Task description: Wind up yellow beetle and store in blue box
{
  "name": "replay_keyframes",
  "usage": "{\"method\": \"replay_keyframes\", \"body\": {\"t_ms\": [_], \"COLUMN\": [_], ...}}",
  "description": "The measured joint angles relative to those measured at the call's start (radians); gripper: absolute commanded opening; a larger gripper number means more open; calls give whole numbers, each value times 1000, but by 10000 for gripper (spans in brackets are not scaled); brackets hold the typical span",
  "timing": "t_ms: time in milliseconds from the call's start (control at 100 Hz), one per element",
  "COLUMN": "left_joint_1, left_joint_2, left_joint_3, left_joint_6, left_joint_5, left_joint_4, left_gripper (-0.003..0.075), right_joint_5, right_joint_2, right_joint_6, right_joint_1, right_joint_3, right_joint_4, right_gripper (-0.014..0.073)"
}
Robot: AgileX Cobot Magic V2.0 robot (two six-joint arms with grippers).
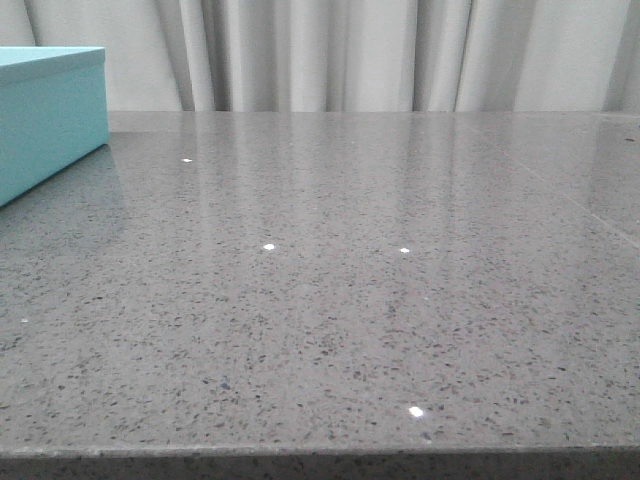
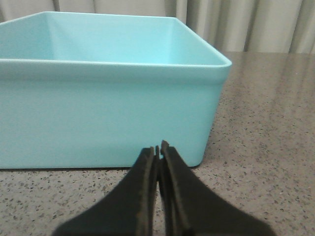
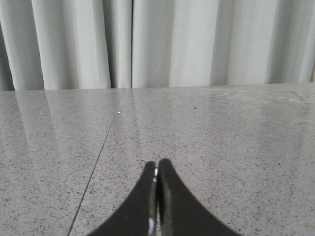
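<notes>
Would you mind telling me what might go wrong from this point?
The yellow toy car shows in no view, so searching for it may cost time. The left hand sits shut near the blue box wall and might nudge it. The right hand is shut too; both must open before grasping.

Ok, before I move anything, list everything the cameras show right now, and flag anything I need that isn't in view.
blue box: one, light turquoise-blue, open top, nothing visible in the part of the inside that shows; at the table's left edge in the front view, right ahead of the left gripper.
table: one, grey speckled stone top.
curtain: pale grey-white, behind the table.
yellow beetle: none in any view.
left gripper: one, black, fingers closed, holding nothing, low over the table.
right gripper: one, black, fingers closed, holding nothing, over bare tabletop.
</notes>
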Motion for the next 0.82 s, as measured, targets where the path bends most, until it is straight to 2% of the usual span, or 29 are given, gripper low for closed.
{"method": "replay_keyframes", "body": {"t_ms": [820], "left_joint_1": [0], "left_joint_2": [0], "left_joint_3": [0], "left_joint_6": [0], "left_joint_5": [0], "left_joint_4": [0], "left_gripper": [-19], "right_joint_5": [14], "right_joint_2": [-2], "right_joint_6": [0], "right_joint_1": [0], "right_joint_3": [0], "right_joint_4": [2], "right_gripper": [-68]}}
